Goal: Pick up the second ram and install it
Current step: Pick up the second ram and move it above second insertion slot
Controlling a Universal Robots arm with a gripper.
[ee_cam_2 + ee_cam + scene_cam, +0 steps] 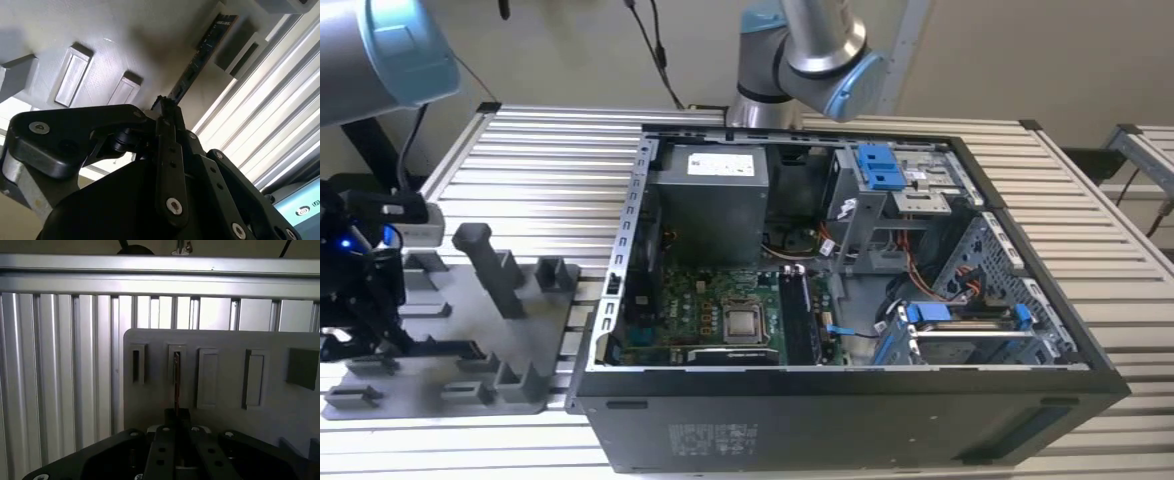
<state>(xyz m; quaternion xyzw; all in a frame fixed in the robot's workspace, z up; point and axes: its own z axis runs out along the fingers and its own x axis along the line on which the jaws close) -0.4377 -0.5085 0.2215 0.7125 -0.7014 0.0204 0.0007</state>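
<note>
Thin flat ram (pixel 176 382), gripped edge-on by black pincer (pixel 177 415), pointed at slotted grey plastic tray (pixel 225 340), 9 o'clock of dark case (pixel 854 425)

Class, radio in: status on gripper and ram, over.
Gripper shut on ram. Ram on edge, far end at tray. Tray's posts close beside it.

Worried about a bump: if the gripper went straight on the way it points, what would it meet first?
Likely the grey tray, just below the memory stick held at the gripper's tip.
</note>
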